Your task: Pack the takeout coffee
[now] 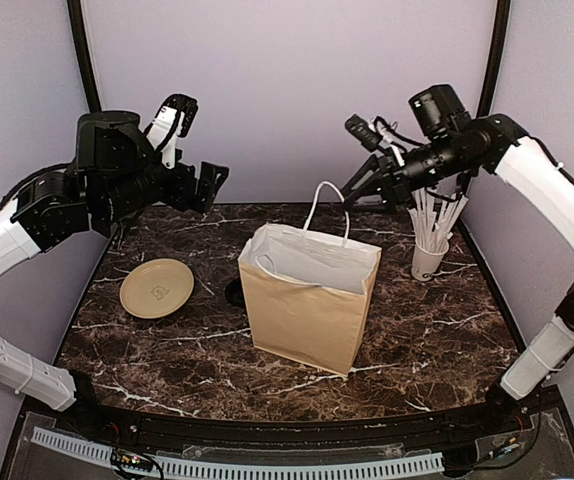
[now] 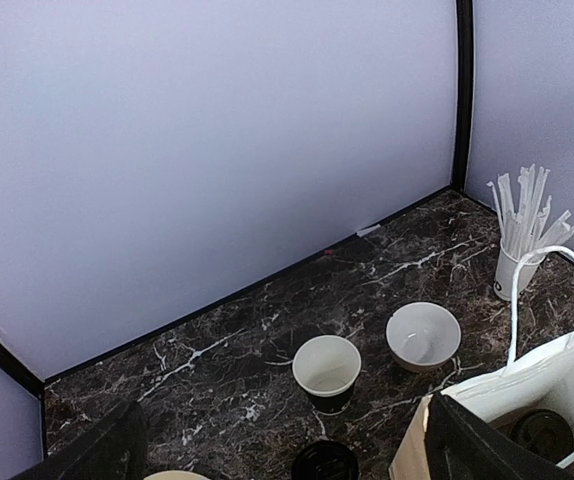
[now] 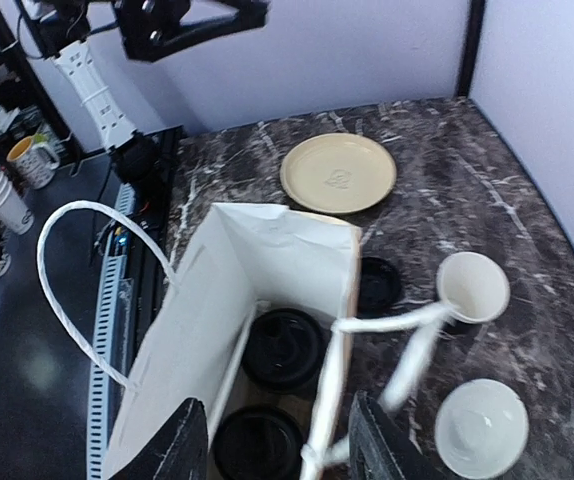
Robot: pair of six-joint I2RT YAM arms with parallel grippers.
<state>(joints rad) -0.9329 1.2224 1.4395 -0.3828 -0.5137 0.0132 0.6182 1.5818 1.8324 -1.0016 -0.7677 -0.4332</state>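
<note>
On the marble surface (image 1: 437, 340), the paper bag (image 1: 307, 310) holds two lidded coffee cups (image 3: 282, 345). One unlidded cup (image 2: 327, 368) stands just beside it, probably light and crushable, best gripped gently near its rim. The left end effector (image 2: 285, 430) and right end effector (image 3: 272, 420) hang open, empty.

Dark marbled table (image 1: 417, 350), brown paper bag (image 1: 302, 315) upright mid-surface, tan plate (image 1: 156, 288) to its left, white cup of straws (image 1: 428, 260) right rear. Behind bag: lidless coffee cup (image 2: 327, 368), white bowl (image 2: 423, 336) beside it, black lid (image 3: 377, 283) nearer the bag.
</note>
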